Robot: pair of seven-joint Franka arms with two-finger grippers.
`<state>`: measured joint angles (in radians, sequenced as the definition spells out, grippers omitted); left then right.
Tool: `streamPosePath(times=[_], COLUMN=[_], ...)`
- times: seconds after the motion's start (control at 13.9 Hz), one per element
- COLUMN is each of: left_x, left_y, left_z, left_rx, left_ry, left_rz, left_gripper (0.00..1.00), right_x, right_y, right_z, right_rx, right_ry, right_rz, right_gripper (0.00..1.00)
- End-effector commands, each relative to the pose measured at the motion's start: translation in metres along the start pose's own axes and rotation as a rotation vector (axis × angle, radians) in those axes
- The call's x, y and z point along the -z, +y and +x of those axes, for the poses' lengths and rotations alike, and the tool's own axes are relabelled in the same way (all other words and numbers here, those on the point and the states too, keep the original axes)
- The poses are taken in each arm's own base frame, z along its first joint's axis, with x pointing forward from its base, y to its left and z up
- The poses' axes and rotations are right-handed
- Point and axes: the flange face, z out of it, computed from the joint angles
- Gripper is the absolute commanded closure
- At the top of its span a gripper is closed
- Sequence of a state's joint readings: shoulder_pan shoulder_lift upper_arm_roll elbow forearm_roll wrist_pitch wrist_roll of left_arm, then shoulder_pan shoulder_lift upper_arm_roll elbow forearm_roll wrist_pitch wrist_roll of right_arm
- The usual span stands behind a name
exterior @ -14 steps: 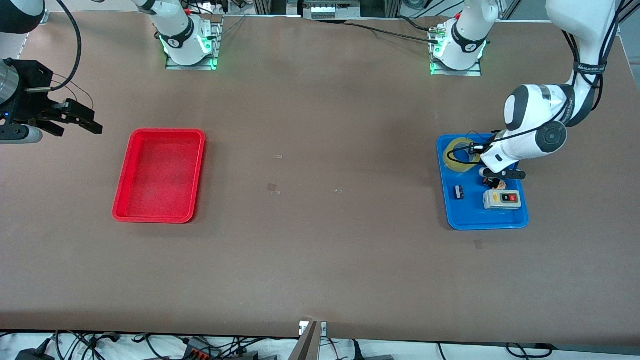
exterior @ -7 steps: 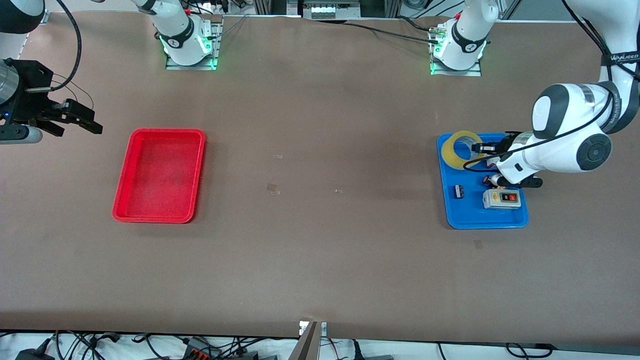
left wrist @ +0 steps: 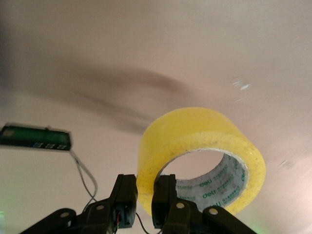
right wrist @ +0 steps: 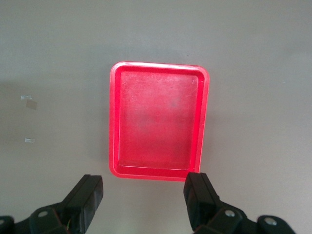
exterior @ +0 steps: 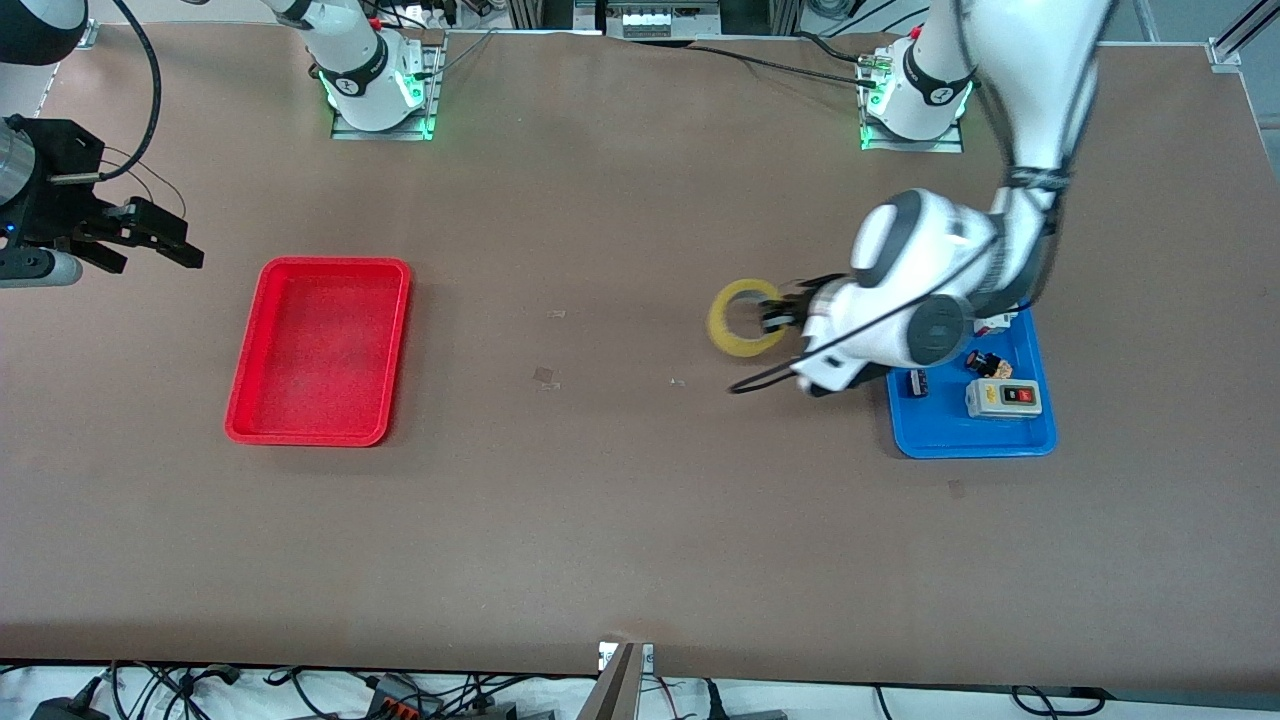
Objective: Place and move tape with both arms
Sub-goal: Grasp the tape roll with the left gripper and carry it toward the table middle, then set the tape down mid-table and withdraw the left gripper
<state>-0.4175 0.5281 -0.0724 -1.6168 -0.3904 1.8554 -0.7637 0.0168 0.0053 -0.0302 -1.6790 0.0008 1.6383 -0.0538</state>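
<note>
Left gripper (exterior: 778, 318): it is clamping the wall of the roll of packing tape (exterior: 745, 317) between its two fingers, one finger inside the hollow centre and one outside, and is hanging in the air over bare brown table (exterior: 620, 520) between the blue tray (exterior: 940, 435) and the table's middle.
Tape: the yellow-amber ring is riding clear of the surface, pinched at one side only, so most of it is sticking out ahead of the fingers; this grip probably is leaving the open centre and the free rim available for a set-down or a hand-over.
Right gripper (exterior: 150, 235): it is waiting with fingers spread and nothing between them, above the table edge at the right arm's end, just beside the red tray (exterior: 318, 350).
Red tray: it is sitting with nothing in it, well apart from the tape, likely the goal.
Blue tray: it is holding a grey switch box (exterior: 1003, 398) and two small dark parts near the left arm's end.
Left wrist view: it is showing the pinch on the tape (left wrist: 202, 156) wall, with fingers (left wrist: 163, 195) either side, and printed lettering inside the core, which the front view is hiding.
Right wrist view: it is showing the spread fingers (right wrist: 200, 197) framing the red tray (right wrist: 158, 66).
Front view: it alone is showing both trays and the gap between the arms.
</note>
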Motion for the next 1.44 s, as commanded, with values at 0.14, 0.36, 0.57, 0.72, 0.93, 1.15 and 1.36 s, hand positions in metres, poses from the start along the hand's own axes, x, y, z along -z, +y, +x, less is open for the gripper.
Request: streamPosePath(times=[0.14,0.36,0.57,0.72,0.93,1.15,1.36], left_x=[-0.09,-0.143,-0.156,-0.123,-0.01,0.071,0.144], left_y=[0.101,0.122,0.124,0.117,0.081,0.021,-0.066], left_z=[-0.079,-0.094,-0.092,-0.091,-0.087,-0.057,-0.017], left_rx=[0.185,0.178,0.154,0.173,0.213,0.209,0.083], left_ry=[0.103,0.124,0.156,0.159,0.154,0.222,0.142], left_rz=[-0.046,-0.04,-0.003,0.004,0.027,0.099,0.147], left_gripper=[1.0,0.72,0.0,0.0,0.0,0.0,0.0], right_x=[0.008,0.005,0.001,0.001,0.001,-0.003,-0.011], right_y=[0.0,0.0,0.001,-0.002,-0.005,-0.007,-0.009], right_z=[-0.001,0.0,0.002,0.002,0.002,0.004,0.008], right_rx=[0.012,0.016,0.004,0.014,0.01,0.016,0.028], right_ry=[0.011,-0.003,-0.007,-0.01,-0.01,-0.017,-0.029], right_rz=[-0.003,-0.002,0.005,0.01,0.005,0.001,0.008], right_gripper=[0.0,0.0,0.0,0.0,0.0,0.0,0.0])
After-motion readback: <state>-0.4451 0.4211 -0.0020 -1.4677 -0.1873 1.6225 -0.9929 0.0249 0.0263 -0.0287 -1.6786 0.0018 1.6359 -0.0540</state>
